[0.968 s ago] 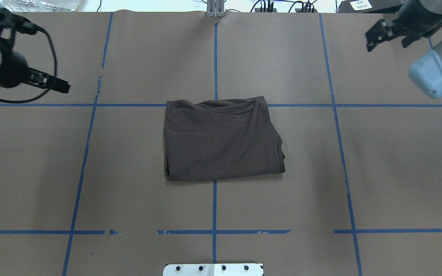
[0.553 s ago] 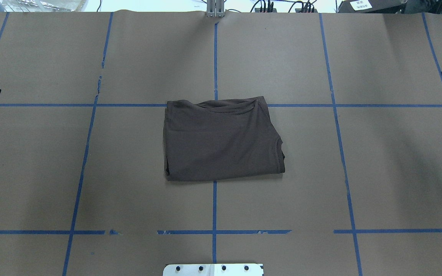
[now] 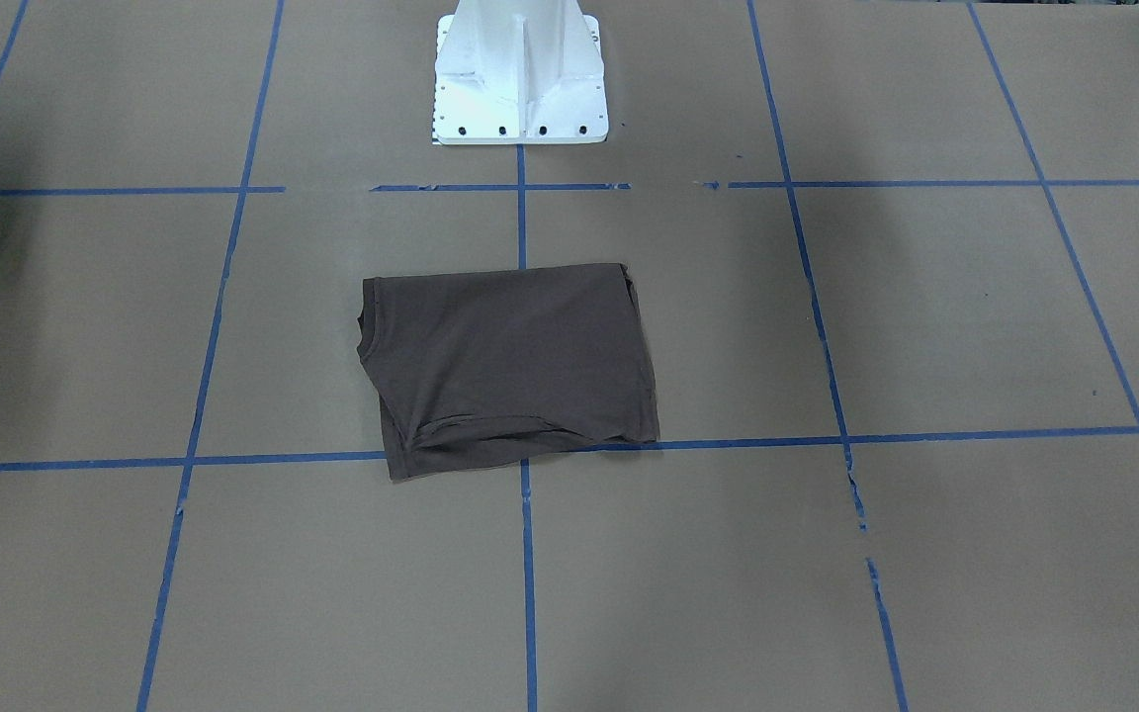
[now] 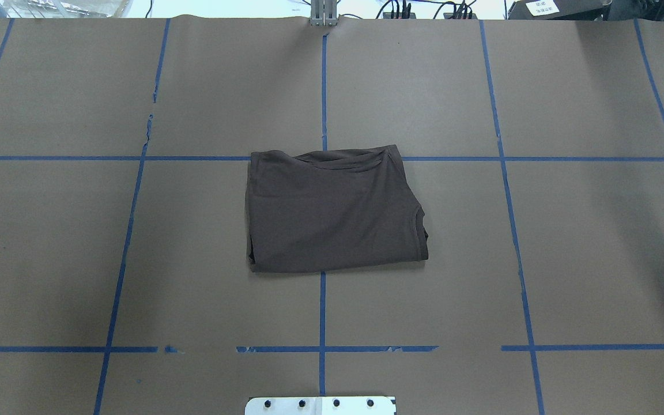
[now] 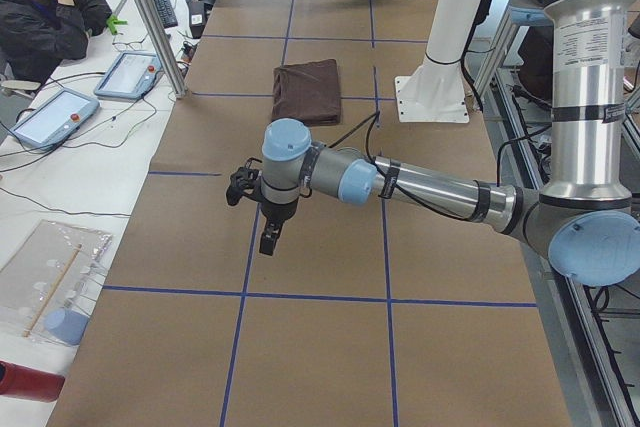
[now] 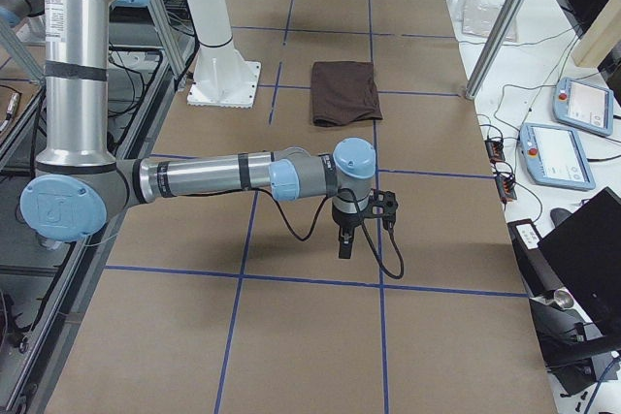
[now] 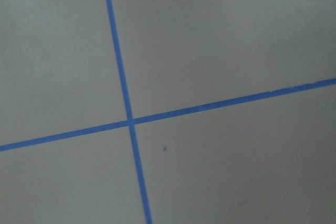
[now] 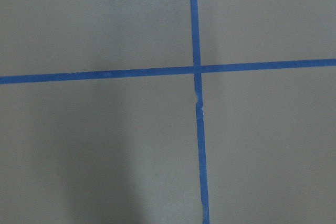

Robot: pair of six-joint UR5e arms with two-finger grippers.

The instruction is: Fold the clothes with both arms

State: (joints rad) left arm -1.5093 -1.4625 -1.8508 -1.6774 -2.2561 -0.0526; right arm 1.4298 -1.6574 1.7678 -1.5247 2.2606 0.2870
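Observation:
The dark brown T-shirt [image 4: 332, 213] lies folded into a rough rectangle at the table's centre, its collar edge on the right in the overhead view. It also shows in the front-facing view [image 3: 510, 366] and, small, in both side views. Both arms are outside the overhead view; a bit of my left arm shows in the front-facing view's top right corner. My left gripper [image 5: 270, 239] hangs over bare paper far from the shirt, fingers pointing down. My right gripper [image 6: 344, 242] hangs the same way at the other end. I cannot tell whether either is open or shut. Both wrist views show only paper and blue tape.
Brown paper with a blue tape grid [image 4: 323, 311] covers the table. The white base pedestal [image 3: 520, 74] stands at the robot's edge. A person [image 5: 45, 17] sits at a side desk with teach pendants [image 5: 130, 72]. More pendants [image 6: 582, 104] lie at the other side.
Both arms have swung outward and left the overhead view, the left one past the left edge, the right one past the right. The T-shirt has not moved.

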